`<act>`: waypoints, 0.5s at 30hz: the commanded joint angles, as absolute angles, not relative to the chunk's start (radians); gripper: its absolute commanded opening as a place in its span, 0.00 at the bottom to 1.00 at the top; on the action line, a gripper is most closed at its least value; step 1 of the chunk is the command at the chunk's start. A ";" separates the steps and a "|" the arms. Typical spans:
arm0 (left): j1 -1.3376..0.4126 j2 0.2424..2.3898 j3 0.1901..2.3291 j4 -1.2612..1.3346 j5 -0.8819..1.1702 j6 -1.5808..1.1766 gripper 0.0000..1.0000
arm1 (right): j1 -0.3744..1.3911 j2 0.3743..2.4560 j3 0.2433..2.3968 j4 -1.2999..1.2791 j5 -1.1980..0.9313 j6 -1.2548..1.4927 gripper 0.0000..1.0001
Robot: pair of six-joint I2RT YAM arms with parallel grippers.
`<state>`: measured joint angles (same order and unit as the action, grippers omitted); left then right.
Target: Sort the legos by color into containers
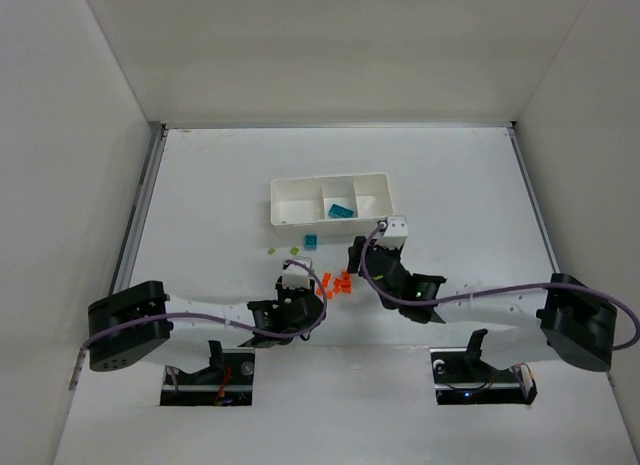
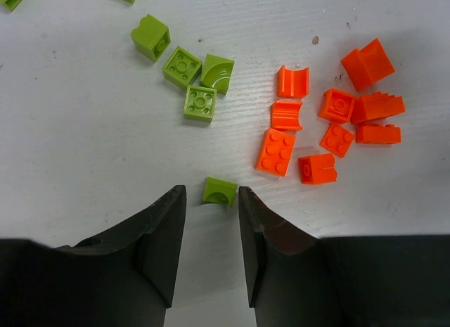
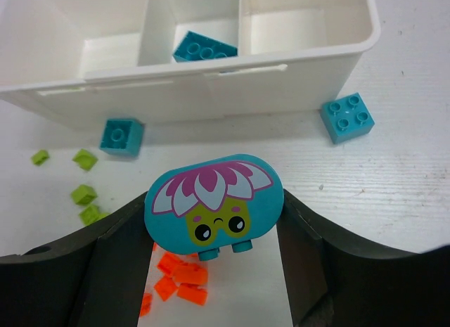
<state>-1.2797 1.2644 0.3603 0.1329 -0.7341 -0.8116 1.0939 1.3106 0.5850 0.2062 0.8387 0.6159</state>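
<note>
The right hand (image 3: pixel 214 232) is clamped on a teal lego (image 3: pixel 211 200); the tray's middle compartment (image 3: pixel 200 10), holding teal, lies just to its far side.

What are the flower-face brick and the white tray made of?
The flower-face brick looks like hard plastic: smooth, slightly shiny, with a printed picture. The white tray is likely plastic too: glossy, with thin moulded walls.

You've got a white tray (image 3: pixel 309 56) with three compartments, and one teal brick (image 3: pixel 204 47) lies in the middle one. Two more teal bricks (image 3: pixel 121 136) sit just before its front wall. A rounded teal piece (image 3: pixel 214 193) with a flower face is pinched upright in the right gripper (image 3: pixel 212 214). The orange bricks (image 2: pixel 330 130) are clustered beside the green bricks (image 2: pixel 193 81).
</note>
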 commanded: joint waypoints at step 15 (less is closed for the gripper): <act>-1.271 1.264 0.380 0.164 -0.729 -0.807 0.26 | 0.918 1.432 0.992 0.167 0.592 0.431 0.53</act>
<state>-1.2739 1.2724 0.3618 0.1490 -0.7292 -0.8085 0.9794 1.3293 0.8677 0.1387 0.6987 0.4839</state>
